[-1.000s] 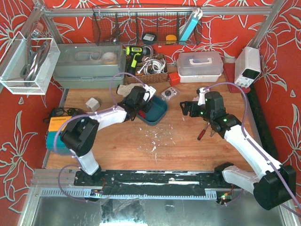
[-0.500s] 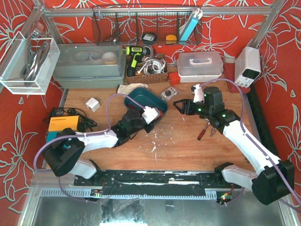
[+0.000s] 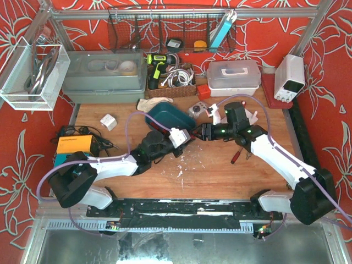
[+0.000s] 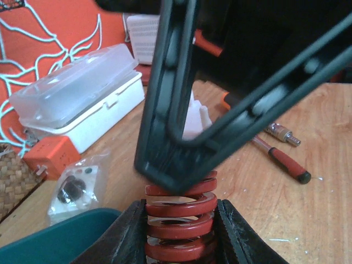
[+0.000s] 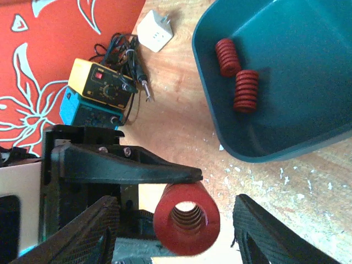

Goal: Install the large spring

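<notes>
Left gripper (image 4: 180, 223) clamped tight on large red spring (image 4: 180, 203) over mid-table (image 3: 220, 170), free end toward 3 o'clock in top view. Right gripper (image 5: 177, 212) part open, jaws straddling that end with gaps both sides, gripping nothing. Teal tray (image 5: 308, 137) at 1 o'clock holds two spare springs (image 5: 236, 77).

Red-handled screwdriver (image 3: 236, 156) on the wooden table (image 3: 220, 177) — white box (image 3: 234, 76) beyond.

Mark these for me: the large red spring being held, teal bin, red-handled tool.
large red spring (image 4: 180, 220), left wrist view, middle coils.
teal bin (image 5: 302, 71), right wrist view, bare floor.
red-handled tool (image 4: 283, 163), left wrist view, red handle.
</notes>
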